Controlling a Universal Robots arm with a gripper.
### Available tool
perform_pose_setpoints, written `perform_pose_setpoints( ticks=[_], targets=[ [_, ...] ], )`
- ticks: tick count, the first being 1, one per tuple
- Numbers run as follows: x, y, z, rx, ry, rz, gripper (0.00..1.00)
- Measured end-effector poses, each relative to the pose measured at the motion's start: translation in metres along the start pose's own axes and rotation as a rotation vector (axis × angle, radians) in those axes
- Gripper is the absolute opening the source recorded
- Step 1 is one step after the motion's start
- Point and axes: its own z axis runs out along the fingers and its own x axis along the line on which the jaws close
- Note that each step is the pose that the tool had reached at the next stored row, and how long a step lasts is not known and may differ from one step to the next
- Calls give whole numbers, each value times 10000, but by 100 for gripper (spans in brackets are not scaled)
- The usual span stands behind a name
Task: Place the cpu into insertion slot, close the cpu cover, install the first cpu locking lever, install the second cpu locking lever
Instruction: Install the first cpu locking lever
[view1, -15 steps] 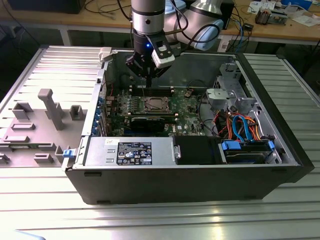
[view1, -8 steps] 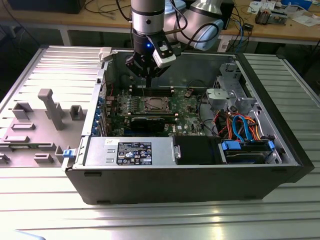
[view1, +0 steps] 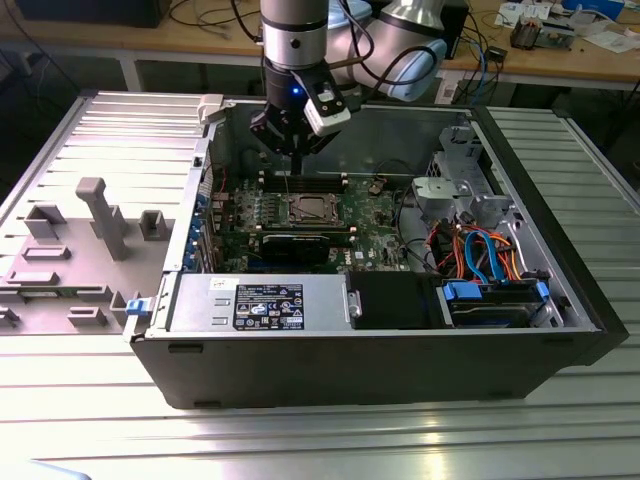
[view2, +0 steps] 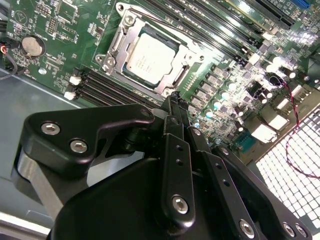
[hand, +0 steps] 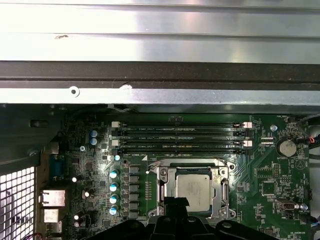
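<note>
CPU: the cpu (view2: 150, 56) sits flat in the insertion slot (view2: 114, 46) on the green motherboard (view2: 60, 30), silver top facing up.
Cover: the cpu cover (view2: 172, 82) lies closed as a metal frame around the chip.
Fingers: the gripper (view2: 176, 100) hangs just above the socket's edge, fingers pressed together, holding nothing.
Setting: open computer case (view1: 560, 330) on a ribbed metal tabletop (view1: 300, 440).

Open air stands above the cpu (view1: 305, 208) in its socket. Memory slots (hand: 180, 137) flank it closely, and the case wall (hand: 160, 75) rises just beyond. A cable tangle (view1: 480, 250) crowds the case toward the exterior view's right.
</note>
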Motion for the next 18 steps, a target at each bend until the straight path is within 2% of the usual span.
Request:
perform_pose_setpoints(
  ticks=[2,4,7,11,14,18],
  targets=[
    [55,1,-1,-1,-1,0,11],
    [75,3,-1,-1,-2,13,11],
    [87,2,0,-1,-1,27,11],
    [93,2,7,12,-3,343,11],
    [94,2,9,12,-5,369,11],
    [149,4,8,12,-5,369,11]
  ],
)
